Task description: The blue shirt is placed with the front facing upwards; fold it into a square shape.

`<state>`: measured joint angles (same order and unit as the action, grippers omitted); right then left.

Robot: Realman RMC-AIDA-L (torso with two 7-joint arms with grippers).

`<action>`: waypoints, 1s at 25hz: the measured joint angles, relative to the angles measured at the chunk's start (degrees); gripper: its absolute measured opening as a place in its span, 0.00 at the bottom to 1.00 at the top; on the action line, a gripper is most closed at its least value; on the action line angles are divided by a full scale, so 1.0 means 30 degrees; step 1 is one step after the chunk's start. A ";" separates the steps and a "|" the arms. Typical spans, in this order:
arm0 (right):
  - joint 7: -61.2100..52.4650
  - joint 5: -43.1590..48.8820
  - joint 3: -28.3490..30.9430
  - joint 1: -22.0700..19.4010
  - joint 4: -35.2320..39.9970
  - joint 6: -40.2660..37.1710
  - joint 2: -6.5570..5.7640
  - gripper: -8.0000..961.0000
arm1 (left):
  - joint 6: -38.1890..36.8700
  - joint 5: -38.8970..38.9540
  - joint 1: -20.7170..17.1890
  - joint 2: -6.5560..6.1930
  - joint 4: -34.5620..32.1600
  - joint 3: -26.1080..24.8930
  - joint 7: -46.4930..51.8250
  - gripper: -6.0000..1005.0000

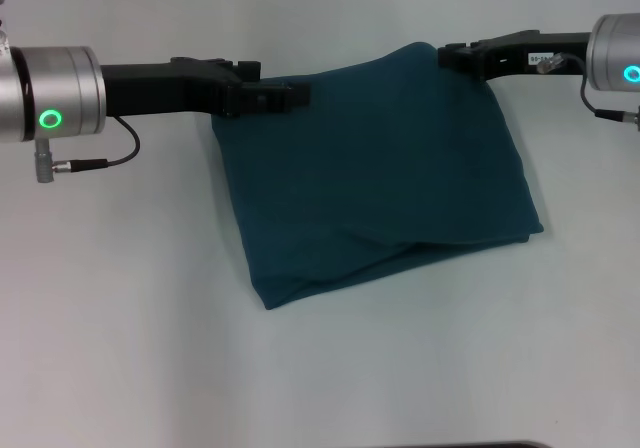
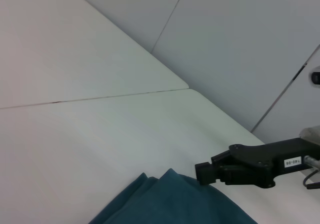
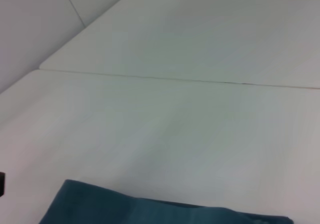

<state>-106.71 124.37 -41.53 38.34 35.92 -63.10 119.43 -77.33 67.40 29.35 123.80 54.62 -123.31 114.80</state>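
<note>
At the upper corners of the folded blue shirt (image 1: 375,178), the left gripper (image 1: 290,96) is open and the right gripper (image 1: 447,56) seems clenched on cloth, so only the right should release.

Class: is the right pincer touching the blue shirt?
Touching: the head view shows the right pincer meeting the blue shirt at its far corner.

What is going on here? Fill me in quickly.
The robot is folding the blue shirt on the white table. It already lies as a rough square bundle, plain side up. The left tool and right tool are at its two far corners; the left is open and the right seems to grip the cloth.
</note>
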 joint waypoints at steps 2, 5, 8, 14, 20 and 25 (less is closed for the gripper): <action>0.0083 -0.0002 -0.0151 0.0170 -0.0373 0.0638 0.0019 0.11 | -0.0001 0.0000 0.0003 -0.0001 0.0003 0.0000 -0.0017 0.94; 0.0263 -0.0002 -0.0639 0.0470 -0.1226 0.1925 0.0028 0.11 | -0.0002 0.0000 0.0027 -0.0018 0.0010 0.0000 -0.0024 0.94; 0.0278 -0.0001 -0.1435 0.0744 -0.1911 0.3304 0.0035 0.11 | 0.0005 0.0000 0.0041 -0.0018 0.0013 0.0002 -0.0027 0.94; 0.0285 -0.0022 -0.2291 0.1163 -0.2215 0.4327 0.0142 0.11 | 0.0043 0.0001 0.0075 -0.0001 0.0002 0.0003 -0.0034 0.94; 0.0835 -0.1460 -0.2371 0.0946 -0.1463 0.3197 0.0102 0.11 | 0.0058 0.0008 0.0027 -0.0018 -0.0014 0.0002 -0.0036 0.94; 0.1303 -0.1917 -0.2569 0.0881 -0.1340 0.1959 0.0087 0.11 | 0.0107 0.0009 0.0015 -0.0018 -0.0018 0.0002 -0.0036 0.94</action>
<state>-102.80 118.62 -49.23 40.99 31.90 -57.22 119.69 -77.01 67.43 29.40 123.75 54.57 -123.31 114.69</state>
